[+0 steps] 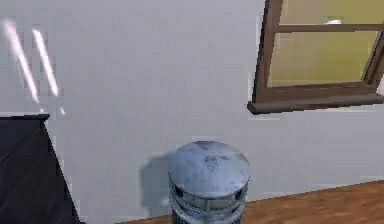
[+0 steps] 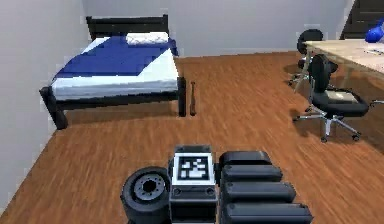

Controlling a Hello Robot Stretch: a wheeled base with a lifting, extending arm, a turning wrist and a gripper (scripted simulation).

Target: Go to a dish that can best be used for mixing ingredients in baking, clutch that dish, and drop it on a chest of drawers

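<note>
One step in hand, we judge: bowl search. Next, approach desk [image 2: 350, 58] at four o'clock. State of gripper [image 2: 149, 193] fingers: we cannot tell.

Black cabinet [image 1: 25, 170], forward view's lower left

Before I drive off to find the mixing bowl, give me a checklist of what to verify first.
1. Way ahead free: not ok, a grey domed metal bin stands close in front of the pale grey wall.
2. Bowl located: cannot tell, the small blue thing on the light wooden desk is too small to name.
3. Approach to desk: not ok, a black wheeled office chair stands beside it.
4. Drop-off found: cannot tell, the black cabinet may be the chest.
5. End effector holding anything: cannot tell.
</note>
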